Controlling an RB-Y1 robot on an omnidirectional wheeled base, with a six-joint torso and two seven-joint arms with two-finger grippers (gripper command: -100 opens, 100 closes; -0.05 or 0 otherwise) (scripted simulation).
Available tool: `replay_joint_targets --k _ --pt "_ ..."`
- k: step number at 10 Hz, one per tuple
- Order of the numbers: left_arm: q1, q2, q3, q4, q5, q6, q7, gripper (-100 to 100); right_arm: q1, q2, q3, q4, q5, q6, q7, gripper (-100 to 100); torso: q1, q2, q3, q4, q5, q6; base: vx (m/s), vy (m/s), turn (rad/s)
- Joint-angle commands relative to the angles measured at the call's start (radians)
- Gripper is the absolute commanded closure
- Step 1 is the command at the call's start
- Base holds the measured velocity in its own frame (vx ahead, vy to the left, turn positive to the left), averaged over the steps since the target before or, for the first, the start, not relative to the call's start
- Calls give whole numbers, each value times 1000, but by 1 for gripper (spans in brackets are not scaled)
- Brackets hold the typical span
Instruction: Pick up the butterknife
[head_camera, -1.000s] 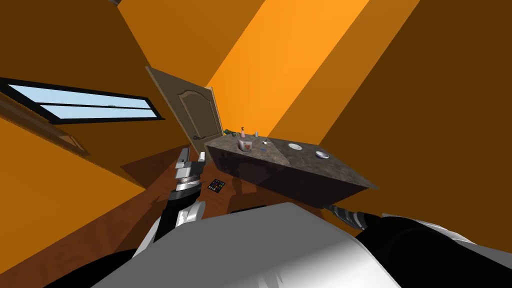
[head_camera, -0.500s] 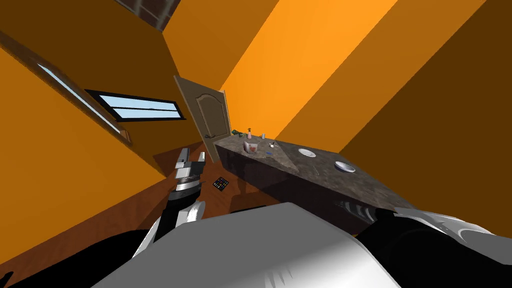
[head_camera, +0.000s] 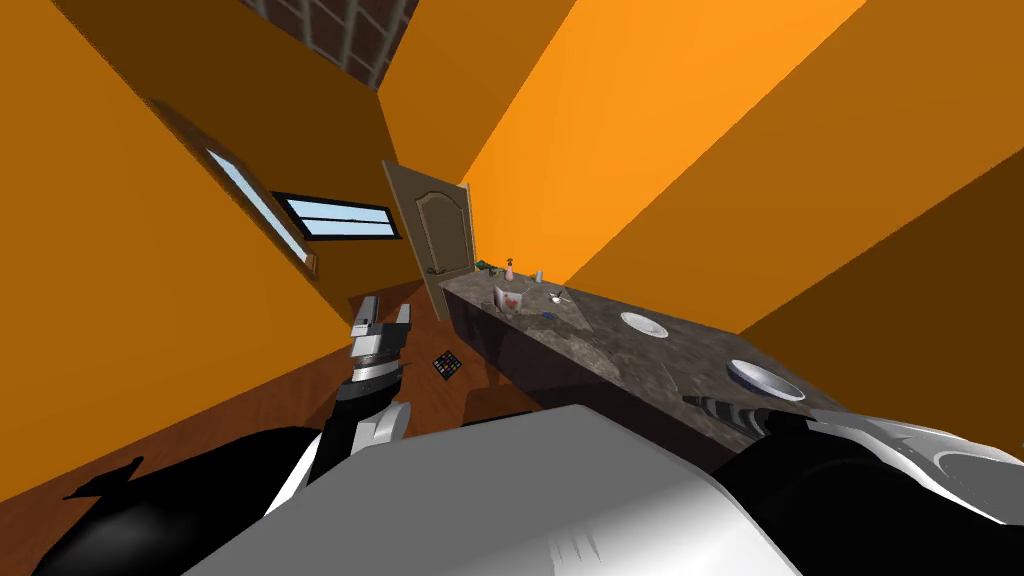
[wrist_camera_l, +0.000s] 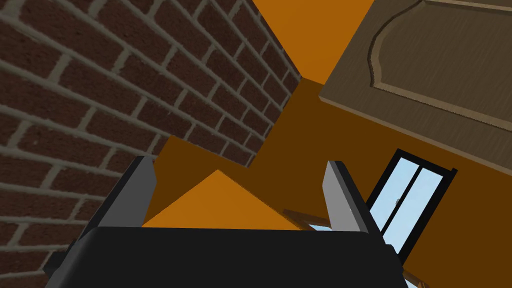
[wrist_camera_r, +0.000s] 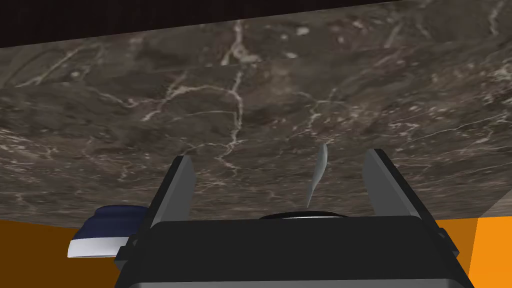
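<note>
The butterknife (wrist_camera_r: 318, 175) is a thin grey blade lying flat on the dark marbled countertop (wrist_camera_r: 250, 100). It lies between my right gripper's (wrist_camera_r: 280, 156) spread fingers, nearer one finger, and farther out than their tips. The right gripper is open and holds nothing. My right forearm (head_camera: 735, 412) reaches over the counter's (head_camera: 600, 350) near end, beside a blue-rimmed bowl (head_camera: 765, 378). My left gripper (head_camera: 383, 318) is raised off to the counter's left, over the floor. Its fingers (wrist_camera_l: 142, 185) stand open and empty.
A white bowl (head_camera: 643, 324), a mug with a red mark (head_camera: 510, 297) and small bottles (head_camera: 510, 268) stand farther along the counter. The blue bowl (wrist_camera_r: 107, 235) sits just beside my right gripper. A brown door (head_camera: 440, 235) stands open beyond. A small colourful pad (head_camera: 447, 365) lies on the wooden floor.
My head view has swung, and the counter now lies closer and runs further to the right. My right forearm has come over the counter's near end. The left arm keeps its pose.
</note>
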Motion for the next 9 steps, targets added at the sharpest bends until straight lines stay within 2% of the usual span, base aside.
replay_joint_targets --k 1,4,5,6,7,9 --pt "0 0 0 0 0 0 0 0 -7 5 1 23 -24 9 10 -100 0 0 0 0 0 0 166 -183 339" --pt "0 0 0 0 0 0 0 0 -27 31 12 56 -53 14 16 -100 3 1 0 0 0 1 119 -168 233" --pt "0 0 0 0 0 0 0 0 -24 24 10 50 -46 12 14 -100 3 2 1 0 0 1 44 -86 64" --pt "0 0 0 0 0 0 0 0 -25 25 10 52 -47 13 15 0 8 5 3 1 1 3 10 -17 -4" --pt "0 0 0 0 0 0 0 0 -31 53 3 66 -37 18 24 -100 13 8 4 2 2 3 16 -32 34" --pt "0 0 0 0 0 0 0 0 -39 88 -6 84 -24 25 35 -100 13 9 5 2 2 3 20 -48 30"
